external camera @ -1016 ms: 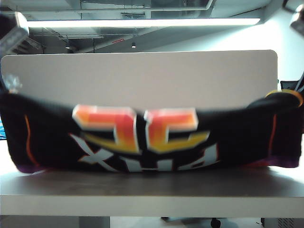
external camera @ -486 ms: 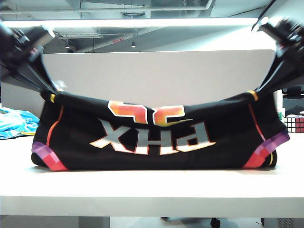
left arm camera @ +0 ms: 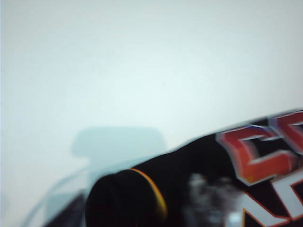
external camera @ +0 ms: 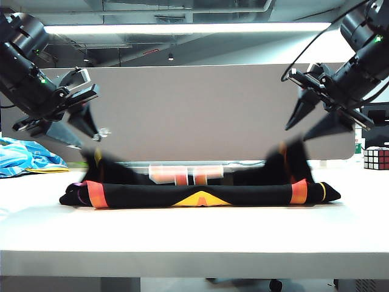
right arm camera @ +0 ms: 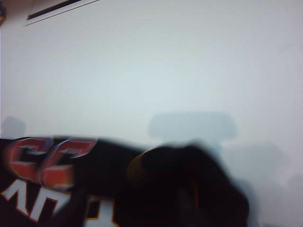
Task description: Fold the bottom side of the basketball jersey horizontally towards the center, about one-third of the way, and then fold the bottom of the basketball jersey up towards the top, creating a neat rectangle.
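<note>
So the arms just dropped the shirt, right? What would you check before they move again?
1. Left gripper open and clear of the basketball jersey: ok.
2. Right gripper open and clear above it: ok.
3. Jersey settled: not ok, its far corners blur as if falling.
4. Fold neat and rectangular: cannot tell from this low angle.
5. Jersey fully on the table: ok.
6. Rubik's cube and blue cloth apart from jersey: ok.

The jersey (external camera: 200,193) lies folded into a low, flat black band across the lower middle of the exterior view, on the white worktop (external camera: 194,234). Orange patches mark both ends, a yellow triangle the front edge. Its back layer is blurred, with orange number blocks showing above.
</note>
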`<state>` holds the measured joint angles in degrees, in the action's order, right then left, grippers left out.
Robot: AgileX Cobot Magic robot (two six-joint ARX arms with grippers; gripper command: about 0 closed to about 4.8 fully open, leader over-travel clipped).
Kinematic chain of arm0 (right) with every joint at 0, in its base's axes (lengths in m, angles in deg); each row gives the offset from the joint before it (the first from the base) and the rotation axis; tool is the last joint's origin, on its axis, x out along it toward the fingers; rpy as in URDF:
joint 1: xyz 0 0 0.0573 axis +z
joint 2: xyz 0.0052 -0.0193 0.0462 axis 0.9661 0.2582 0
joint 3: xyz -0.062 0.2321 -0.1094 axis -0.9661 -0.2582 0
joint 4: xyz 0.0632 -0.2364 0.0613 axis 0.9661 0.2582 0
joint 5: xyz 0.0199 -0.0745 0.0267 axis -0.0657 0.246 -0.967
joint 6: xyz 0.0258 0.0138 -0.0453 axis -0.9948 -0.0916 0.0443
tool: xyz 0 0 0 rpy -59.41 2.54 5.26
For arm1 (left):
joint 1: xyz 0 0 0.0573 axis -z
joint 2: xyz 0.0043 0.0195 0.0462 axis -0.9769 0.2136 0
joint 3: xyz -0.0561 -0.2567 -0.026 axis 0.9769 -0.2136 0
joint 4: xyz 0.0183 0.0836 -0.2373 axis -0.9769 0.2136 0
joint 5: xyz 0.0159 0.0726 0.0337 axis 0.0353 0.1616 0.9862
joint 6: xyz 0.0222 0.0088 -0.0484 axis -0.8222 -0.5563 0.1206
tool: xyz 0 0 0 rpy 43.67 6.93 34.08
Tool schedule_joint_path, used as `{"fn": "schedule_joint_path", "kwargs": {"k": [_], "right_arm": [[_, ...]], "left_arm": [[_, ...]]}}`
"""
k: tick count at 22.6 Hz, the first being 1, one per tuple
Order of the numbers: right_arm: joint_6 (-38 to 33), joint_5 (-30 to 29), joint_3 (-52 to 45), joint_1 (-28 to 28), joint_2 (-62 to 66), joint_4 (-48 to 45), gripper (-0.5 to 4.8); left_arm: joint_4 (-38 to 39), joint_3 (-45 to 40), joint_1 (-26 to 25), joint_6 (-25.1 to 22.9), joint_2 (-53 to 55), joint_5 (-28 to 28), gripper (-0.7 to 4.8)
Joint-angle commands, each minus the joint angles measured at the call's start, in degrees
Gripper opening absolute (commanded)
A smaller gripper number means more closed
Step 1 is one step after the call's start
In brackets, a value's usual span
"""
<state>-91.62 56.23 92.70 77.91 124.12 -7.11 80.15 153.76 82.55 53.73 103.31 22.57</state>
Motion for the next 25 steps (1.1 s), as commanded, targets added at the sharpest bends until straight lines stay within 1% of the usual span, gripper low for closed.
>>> {"fn": "schedule_joint_path", "kwargs": {"k": [1, 2, 6, 7, 8, 9, 10, 11, 12, 13, 14, 15, 18, 21, 23, 25], "right_arm": [[0.09, -0.74, 0.28, -1.22, -0.72, -0.02, 3.23], [0.13, -1.09, 0.26, -1.57, -1.09, 0.39, 3.19], [1.64, -2.29, 0.22, -2.34, -4.44, 2.12, 2.55], [2.69, -2.32, 0.17, -2.36, -5.92, 3.04, 2.51], [4.07, -2.32, 0.15, -2.36, -8.5, 5.05, 2.51], [5.57, -2.32, 0.04, -2.34, -11.08, 7.52, 2.47], [6.62, -2.29, -0.28, -2.32, -13.03, 9.38, 2.22], [7.65, -2.27, -0.87, -2.32, -15.17, 10.95, 1.85], [9.31, -2.27, -2.73, -2.32, -19.56, 13.11, 1.01], [9.81, -2.29, -3.96, -2.32, -21.73, 13.55, 0.7], [10.25, -1.92, -7.45, -2.32, -27.06, 13.77, 0.19], [10.25, -1.64, -11.1, -2.32, -32.37, 13.7, 0.01], [10.32, -1.36, -17.25, -2.32, -40.87, 13.11, -0.02], [12.81, 3.02, -26.27, -2.32, -52.63, 12.37, -0.01], [13.07, 3.28, -30.32, -2.32, -57.72, 11.32, -0.02], [13.11, 4.24, -35.17, -2.34, -63.95, 9.84, -0.01]], "left_arm": [[-1.03, 0.42, -0.07, -0.66, -0.61, 2.67, 3.37], [-0.81, 0.42, -0.09, -0.87, -0.76, 2.62, 3.37], [2.36, 0.37, -0.07, -1.53, -2.78, 2.34, 3.34], [3.69, 0.35, -0.07, -1.55, -3.72, 2.1, 3.24], [6.34, 0.31, -0.02, -1.57, -5.79, 0.28, 2.82], [8.39, 0.31, -0.02, -1.6, -7.67, -1.11, 2.53], [9.38, 0.26, -0.02, -1.64, -8.83, -1.55, 2.29], [10.49, 0.17, -0.04, -1.81, -10.45, -1.7, 1.94], [11.93, -0.66, -0.04, -2.8, -13.99, -2.58, 1.02], [12.68, -1.27, -0.04, -3.5, -15.8, -4.26, 0.35], [14.45, -2.93, -0.02, -3.96, -20.15, -7.43, -0.05], [16.15, -5.01, -0.02, -3.93, -24.44, -7.67, -0.05], [16.33, -10.21, 0.0, -3.93, -32.04, -7.48, -0.05], [14.01, -19.91, 0.09, -3.32, -42.45, -7.15, -0.05], [12.61, -24.63, 0.09, -2.36, -47.17, -5.99, -0.05], [9.27, -30.56, 0.2, -0.96, -53.2, -6.08, -0.05]]}}
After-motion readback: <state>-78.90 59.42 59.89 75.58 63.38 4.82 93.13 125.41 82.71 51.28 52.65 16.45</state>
